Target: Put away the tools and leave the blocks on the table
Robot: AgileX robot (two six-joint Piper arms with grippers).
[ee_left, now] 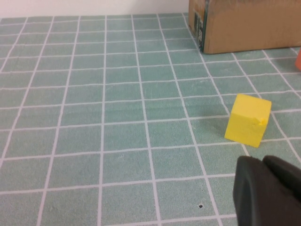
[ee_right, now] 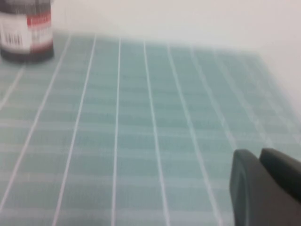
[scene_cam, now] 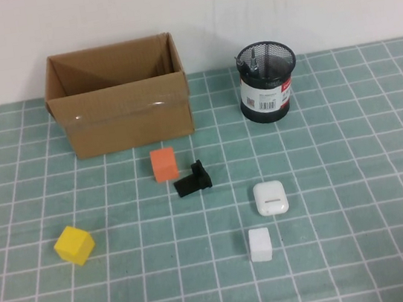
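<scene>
Tools (scene_cam: 258,60) stand in the black cup (scene_cam: 268,93), away; blocks lie loose; left hand (ee_left: 268,188) and right hand (ee_right: 265,186) are above the table, shut and empty.

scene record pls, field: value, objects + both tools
blocks: yellow cube, orange cube, white cube, all loose on the table
mesh pen cup: upright, dark items stand inside, too small to identify
cardboard box: open top, inside mostly hidden
black bracket: beside orange cube
earbud case: just behind white cube
left tool: near yellow cube, touching nothing
right tool: over bare mat, far from cup
tools on table: none seen
</scene>
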